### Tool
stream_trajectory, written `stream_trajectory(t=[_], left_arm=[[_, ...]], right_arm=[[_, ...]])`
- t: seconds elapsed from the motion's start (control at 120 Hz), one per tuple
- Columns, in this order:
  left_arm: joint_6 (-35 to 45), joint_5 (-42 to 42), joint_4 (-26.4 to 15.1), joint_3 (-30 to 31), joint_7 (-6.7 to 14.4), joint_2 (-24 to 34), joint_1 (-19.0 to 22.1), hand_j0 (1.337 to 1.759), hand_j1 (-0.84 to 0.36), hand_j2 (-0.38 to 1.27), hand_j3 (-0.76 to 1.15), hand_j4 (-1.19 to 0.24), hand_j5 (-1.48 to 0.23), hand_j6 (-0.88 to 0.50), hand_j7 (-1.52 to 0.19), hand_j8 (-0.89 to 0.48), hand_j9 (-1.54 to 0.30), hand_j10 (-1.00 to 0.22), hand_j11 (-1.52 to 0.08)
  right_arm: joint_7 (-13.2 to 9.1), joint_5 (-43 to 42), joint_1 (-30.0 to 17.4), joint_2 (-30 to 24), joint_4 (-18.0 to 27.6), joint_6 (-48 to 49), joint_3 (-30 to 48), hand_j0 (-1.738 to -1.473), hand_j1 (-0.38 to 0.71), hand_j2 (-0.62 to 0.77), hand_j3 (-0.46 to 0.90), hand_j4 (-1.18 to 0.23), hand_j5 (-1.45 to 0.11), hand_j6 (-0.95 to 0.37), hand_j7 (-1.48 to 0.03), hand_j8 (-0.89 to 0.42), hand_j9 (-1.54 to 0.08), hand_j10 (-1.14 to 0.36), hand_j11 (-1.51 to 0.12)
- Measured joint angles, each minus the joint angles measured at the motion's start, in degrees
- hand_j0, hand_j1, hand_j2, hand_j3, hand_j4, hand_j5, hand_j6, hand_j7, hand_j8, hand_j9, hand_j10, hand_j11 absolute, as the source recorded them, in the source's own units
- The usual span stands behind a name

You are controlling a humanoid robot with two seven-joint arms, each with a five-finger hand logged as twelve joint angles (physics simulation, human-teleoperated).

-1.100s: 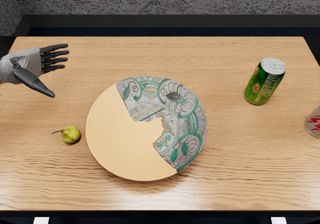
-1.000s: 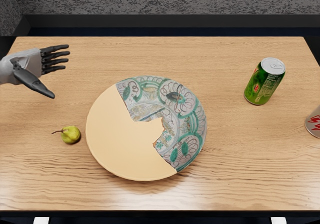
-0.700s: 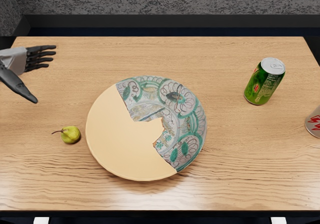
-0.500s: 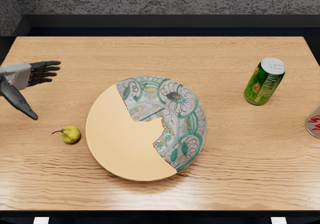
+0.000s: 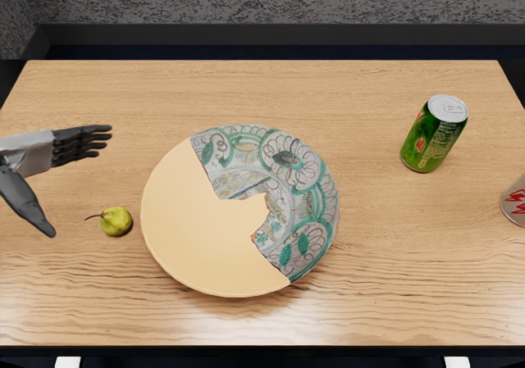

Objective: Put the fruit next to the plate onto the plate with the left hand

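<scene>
The left hand (image 5: 43, 156) has dropped toward the near side and now hovers just left of the pear (image 5: 116, 220). Its grey metal fingers are spread straight and hold nothing, and the thumb angles down. The pear is small, yellow-green and stemmed. It lies on the wood-grain table (image 5: 262, 319) beside the plate (image 5: 193, 237), near its left rim and not on it. The round, shallow plate is plain tan on its near-left part and has green painted scrollwork elsewhere. Farther right stands a glossy green can (image 5: 434, 134).
</scene>
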Motion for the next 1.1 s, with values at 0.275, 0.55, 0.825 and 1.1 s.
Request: stream_trajectory(t=[0.275, 0.55, 0.825, 1.1], left_arm=[[0.0, 3.0, -2.0, 8.4, -4.8, 0.7, -0.7, 1.658, 0.35, 0.00, 0.00, -0.01, 0.00, -0.01, 0.00, -0.01, 0.00, -0.01, 0.00], [0.0, -0.5, -0.5, 9.5, -5.1, 0.4, -1.0, 1.658, 0.35, 0.00, 0.00, -0.01, 0.00, -0.01, 0.00, -0.01, 0.00, -0.01, 0.00], [1.7, -2.7, 0.0, 9.7, -5.1, -1.9, -0.1, 1.658, 0.35, 0.00, 0.00, 0.00, 0.00, -0.01, 0.00, -0.01, 0.00, 0.00, 0.00], [11.0, -3.3, 0.8, 10.8, -5.1, -5.0, 0.2, 1.658, 0.35, 0.00, 0.00, 0.00, 0.00, -0.01, 0.00, -0.01, 0.00, 0.00, 0.00]], right_arm=[[0.0, 0.0, 0.0, 0.0, 0.0, 0.0, 0.0, -1.658, -0.32, 0.00, 0.00, -0.02, -0.03, -0.02, -0.03, -0.02, -0.03, -0.02, -0.03], [0.0, 0.0, 0.0, 0.0, 0.0, 0.0, 0.0, -1.658, -0.32, 0.00, 0.00, -0.02, -0.03, -0.02, -0.03, -0.02, -0.03, -0.02, -0.03], [0.0, 0.0, 0.0, 0.0, 0.0, 0.0, 0.0, -1.658, -0.32, 0.00, 0.00, -0.02, -0.03, -0.02, -0.03, -0.02, -0.03, -0.02, -0.03], [0.0, 0.0, 0.0, 0.0, 0.0, 0.0, 0.0, -1.658, -0.32, 0.00, 0.00, -0.02, -0.03, -0.02, -0.03, -0.02, -0.03, -0.02, -0.03]])
